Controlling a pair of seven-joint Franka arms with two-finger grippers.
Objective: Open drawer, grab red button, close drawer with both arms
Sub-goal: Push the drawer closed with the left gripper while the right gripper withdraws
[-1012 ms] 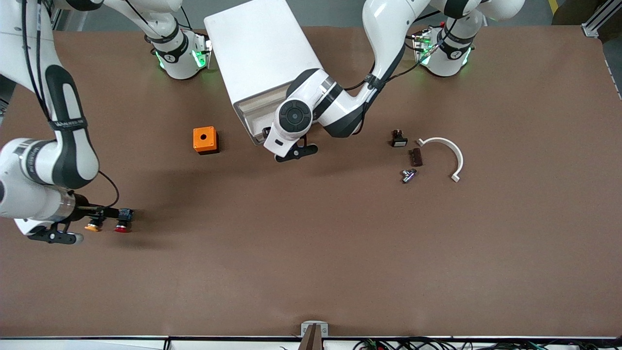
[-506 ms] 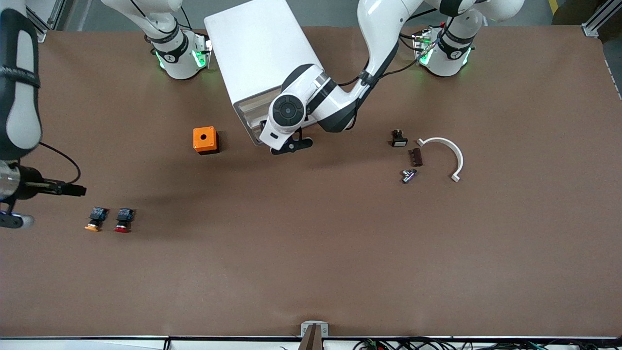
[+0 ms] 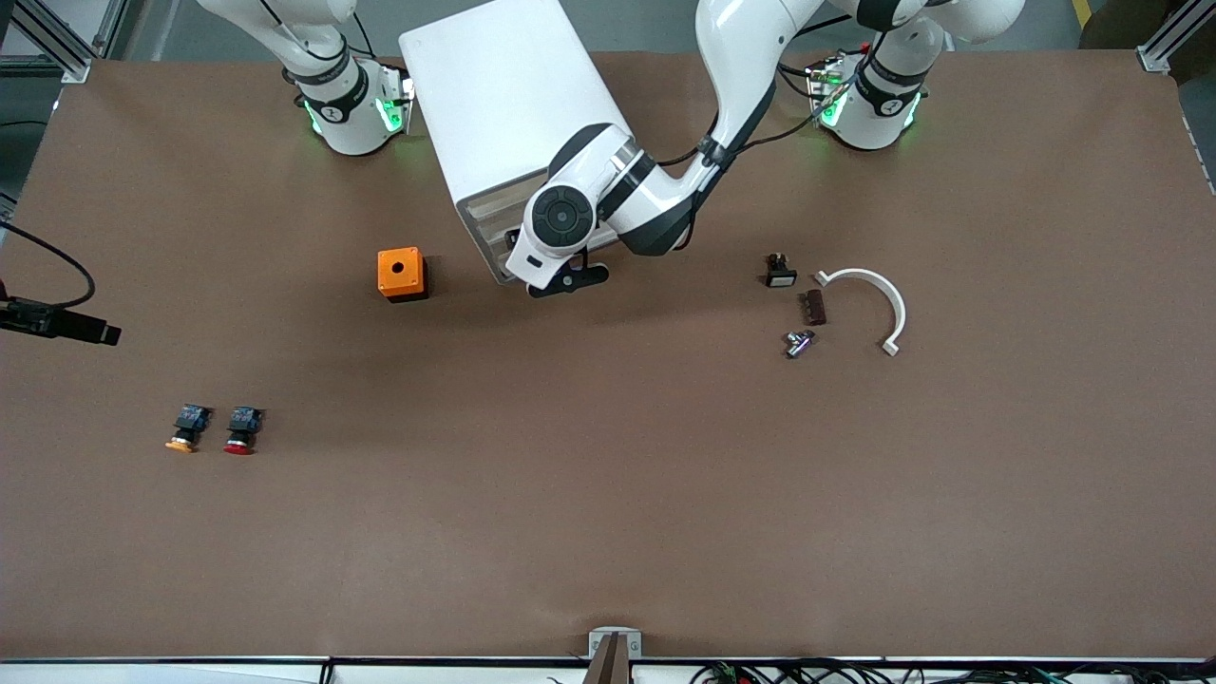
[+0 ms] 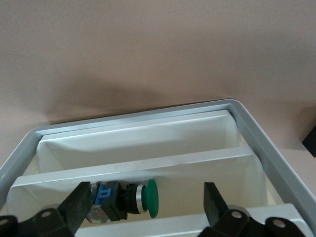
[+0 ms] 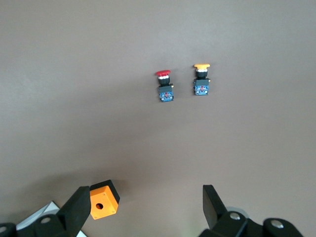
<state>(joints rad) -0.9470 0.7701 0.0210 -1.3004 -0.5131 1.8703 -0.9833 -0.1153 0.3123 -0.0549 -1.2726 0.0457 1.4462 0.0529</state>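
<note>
Nearest the front edge, toward the right arm's end of the table, you've got the button [image 3: 240, 429] lying on its side on the bare tabletop, red cap pointing at the front edge, with the orange-capped switch [image 3: 186, 427] just beside it and closer to that end edge. Nothing touches either one.

The button looks light, rigid and small, so expect it to skid or roll on its round cap if you nudge it. I'd take it across the squarish black-and-blue body, not the domed cap, which would likely slip out.

Your right gripper [image 5: 143, 210] hangs high over the table, fingers spread wide and empty, both switches and the orange cube [image 3: 400, 273] in its sight.

Farther up the table, the left gripper [image 4: 145, 205] sits at the cabinet [image 3: 508, 114], which lies near the edge where the arm bases stand, its fingers apart and holding nothing, straddling the drawer [image 4: 148, 165]. That drawer is pulled out, and a green-capped switch [image 4: 129, 199] lies inside a compartment.
</note>
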